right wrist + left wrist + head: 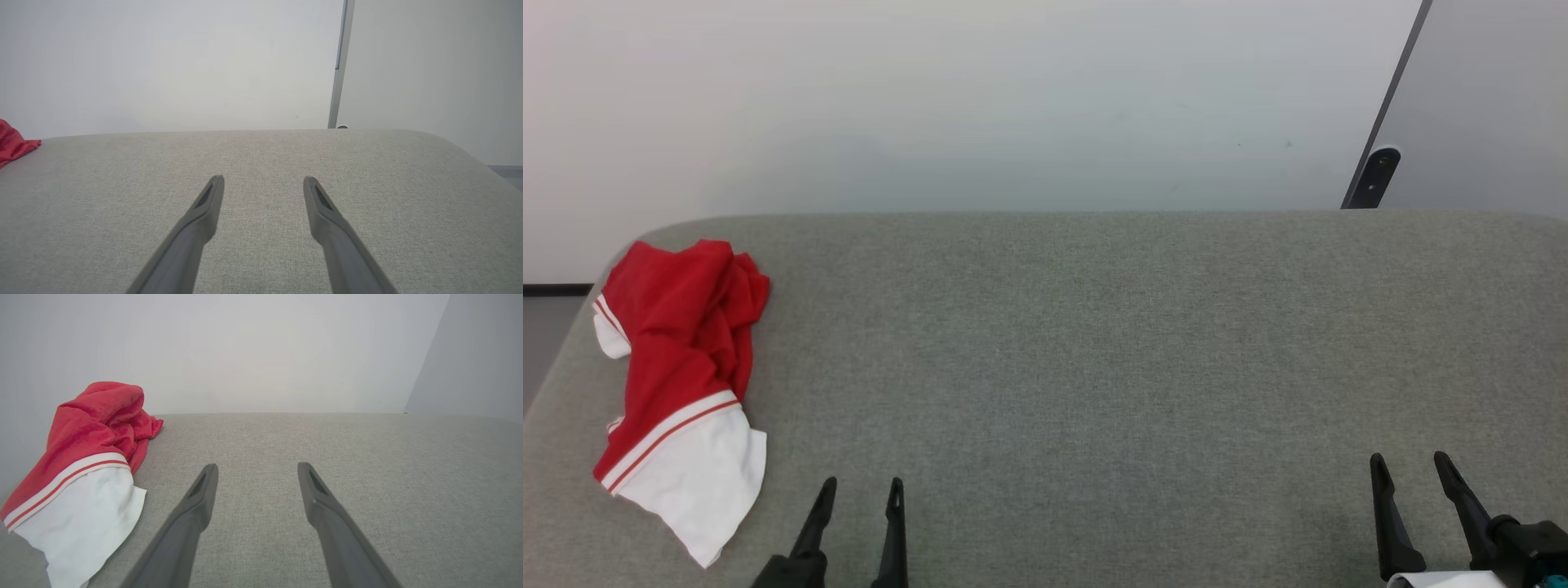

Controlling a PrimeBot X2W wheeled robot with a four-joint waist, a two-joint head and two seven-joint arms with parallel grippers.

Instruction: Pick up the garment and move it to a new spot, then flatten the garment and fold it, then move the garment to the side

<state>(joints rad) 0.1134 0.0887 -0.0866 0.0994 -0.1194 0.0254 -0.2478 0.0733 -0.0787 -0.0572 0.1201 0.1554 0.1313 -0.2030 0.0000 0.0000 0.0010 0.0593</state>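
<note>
The garment (678, 367), soft red knit with a white, stripe-trimmed sleeve end, lies crumpled by the left edge of the grey woven pad (1094, 351), whose corners are rounded. The left gripper (863, 487) hovers near, just right of it, and the right gripper (1410, 459) at the near right. Both are spread wide and empty, fingers pointing far, with broad bare fabric between them.

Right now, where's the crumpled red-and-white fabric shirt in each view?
Head view: crumpled red-and-white fabric shirt at far left, left of the left gripper.
Left wrist view: lower left.
Right wrist view: red corner at left edge.
Shared landmark: far edge of the grey fabric surface against the pale wall.
</note>
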